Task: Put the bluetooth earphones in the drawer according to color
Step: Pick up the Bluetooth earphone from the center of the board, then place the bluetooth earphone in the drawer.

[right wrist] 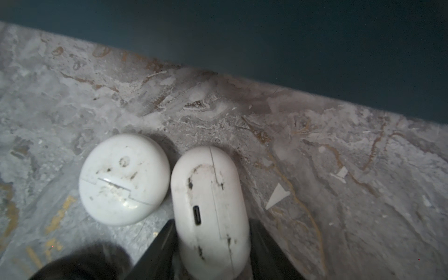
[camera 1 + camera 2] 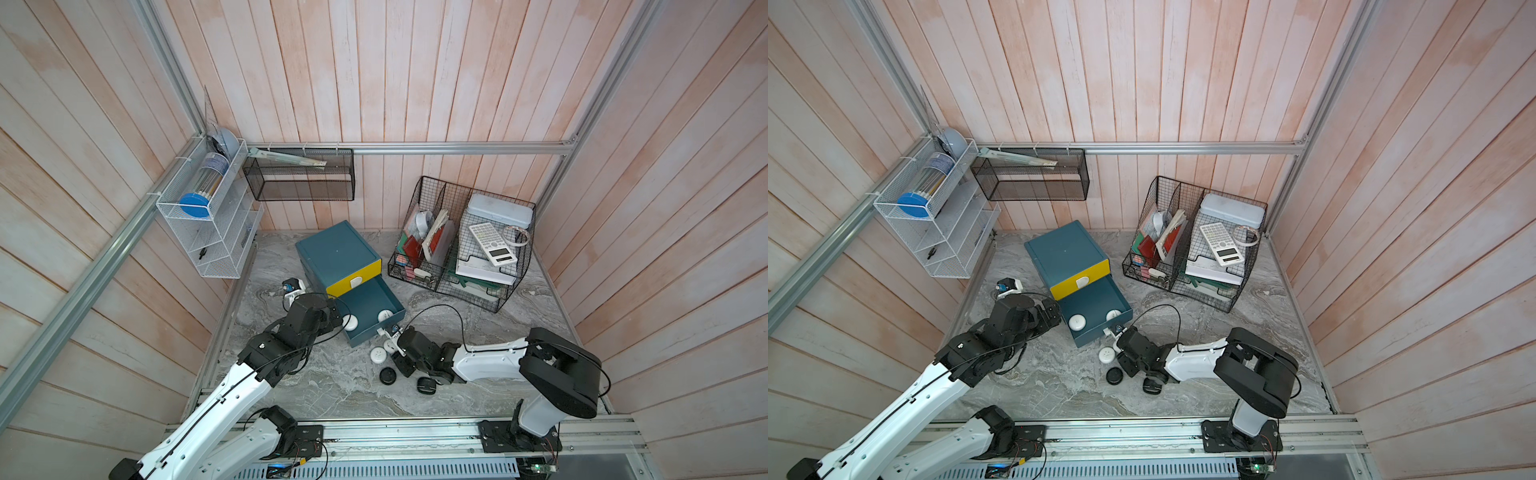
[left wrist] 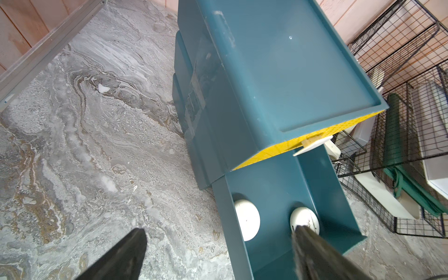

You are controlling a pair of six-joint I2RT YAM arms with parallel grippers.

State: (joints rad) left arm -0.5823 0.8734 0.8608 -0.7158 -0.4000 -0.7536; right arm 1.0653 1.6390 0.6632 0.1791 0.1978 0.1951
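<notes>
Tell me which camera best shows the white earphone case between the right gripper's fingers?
The right wrist view: the white earphone case is close up, charging port and scuffs clear, the right gripper pinching it. Both top views show only a white speck. The left wrist view misses it.

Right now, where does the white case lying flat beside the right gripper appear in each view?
In a top view: white case on the table, just before the open drawer.
In a top view: same spot.
Left wrist: not in it.
Right wrist: beside the held case in the right gripper.
Landmark: the drawer's teal front.
</notes>
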